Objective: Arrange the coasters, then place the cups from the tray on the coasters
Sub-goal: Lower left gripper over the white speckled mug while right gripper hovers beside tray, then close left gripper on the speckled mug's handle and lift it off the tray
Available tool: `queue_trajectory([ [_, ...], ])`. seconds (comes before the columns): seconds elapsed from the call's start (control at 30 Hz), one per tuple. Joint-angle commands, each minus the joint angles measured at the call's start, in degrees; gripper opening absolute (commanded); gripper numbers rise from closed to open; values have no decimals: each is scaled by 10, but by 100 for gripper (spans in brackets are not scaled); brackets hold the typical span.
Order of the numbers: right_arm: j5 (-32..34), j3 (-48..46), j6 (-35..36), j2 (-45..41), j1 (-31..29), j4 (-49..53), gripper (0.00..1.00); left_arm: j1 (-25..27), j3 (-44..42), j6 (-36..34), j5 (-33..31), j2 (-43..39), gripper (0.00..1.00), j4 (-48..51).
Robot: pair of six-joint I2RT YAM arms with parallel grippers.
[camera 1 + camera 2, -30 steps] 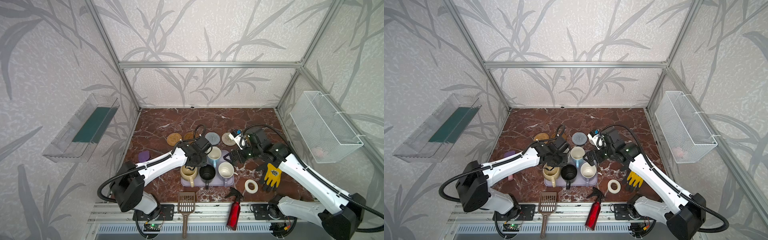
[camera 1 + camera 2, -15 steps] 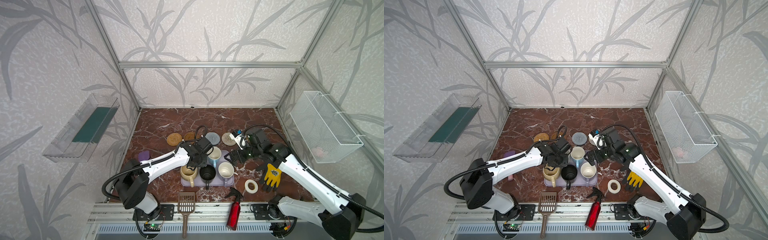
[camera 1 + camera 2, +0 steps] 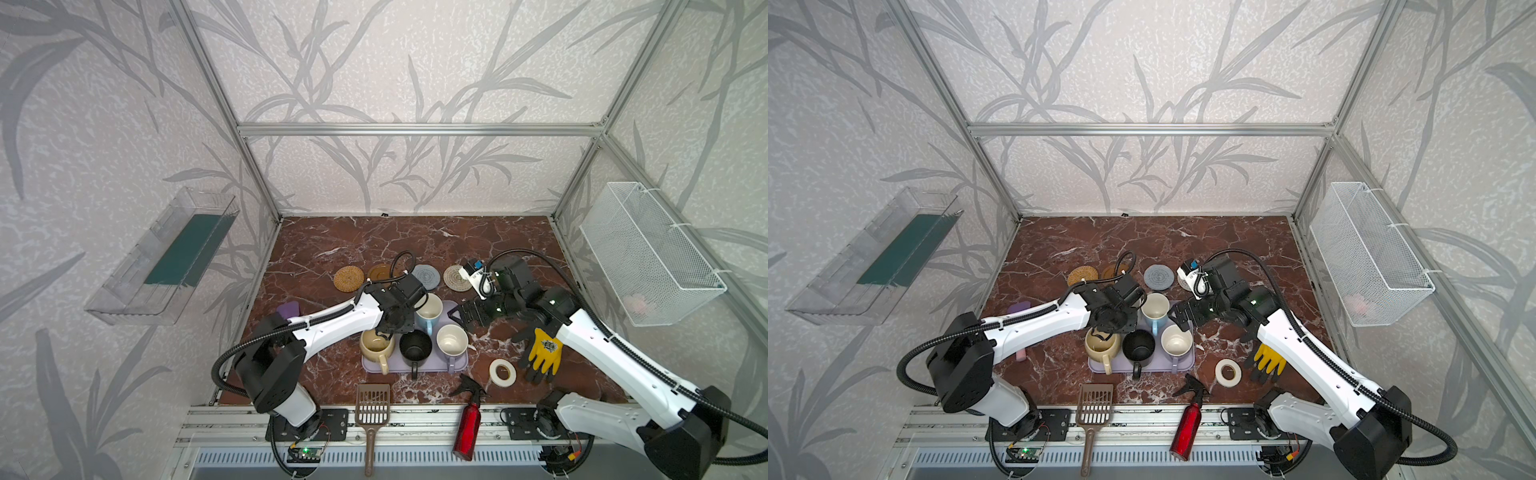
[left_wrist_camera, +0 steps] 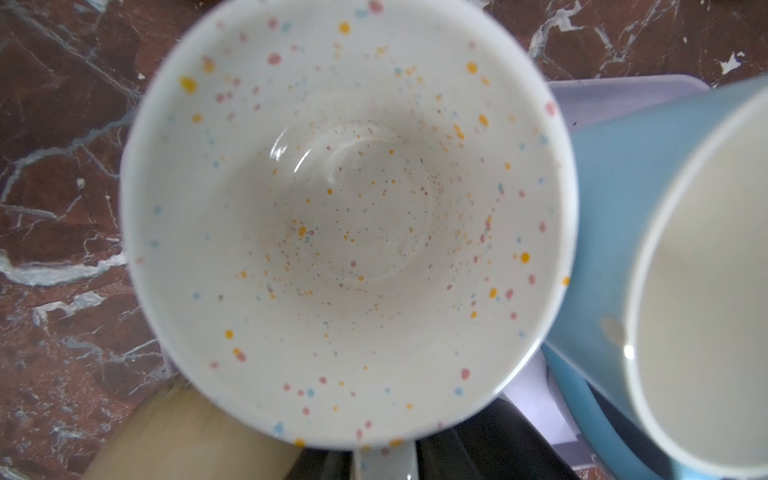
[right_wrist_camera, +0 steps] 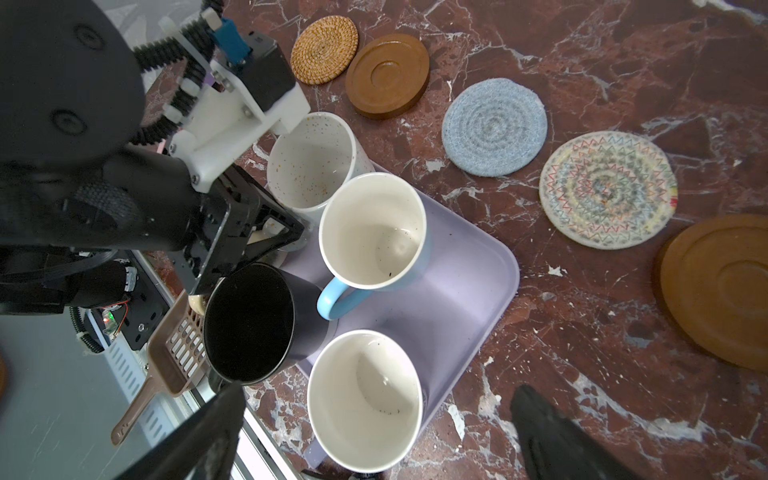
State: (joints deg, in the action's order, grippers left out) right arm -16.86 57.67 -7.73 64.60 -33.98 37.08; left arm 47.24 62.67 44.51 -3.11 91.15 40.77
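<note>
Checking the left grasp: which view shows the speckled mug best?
Right wrist: the speckled mug shows rim and wall, with the left tool at its handle. Left wrist shows mostly its inside, large in the frame. In both top views the left arm hides it.

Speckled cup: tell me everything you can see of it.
The speckled cup is glossy white, ceramic-looking, dotted pink, orange and blue inside, empty and upright. It is at a corner of the tray, close beside the blue cup. The left gripper seems closed on its handle; its base is hidden.
</note>
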Motion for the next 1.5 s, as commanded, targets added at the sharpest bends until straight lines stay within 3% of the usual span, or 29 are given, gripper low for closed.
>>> queue_trajectory([
  [0.0,-15,-7,-7,-9,-3,-15,100,1,9,-8,-10,17,27,9],
  [0.27,-13,-2,-6,-5,-4,-18,100,0,9,-9,-14,30,26,8],
  [0.57,-15,-1,-5,3,-3,-18,100,1,24,-13,-17,31,14,18],
  [1.03,-9,-3,-6,3,-5,-21,100,0,31,8,-34,-46,0,21],
  [1.47,-27,1,-12,2,-8,-34,100,1,45,15,-62,-100,0,64],
])
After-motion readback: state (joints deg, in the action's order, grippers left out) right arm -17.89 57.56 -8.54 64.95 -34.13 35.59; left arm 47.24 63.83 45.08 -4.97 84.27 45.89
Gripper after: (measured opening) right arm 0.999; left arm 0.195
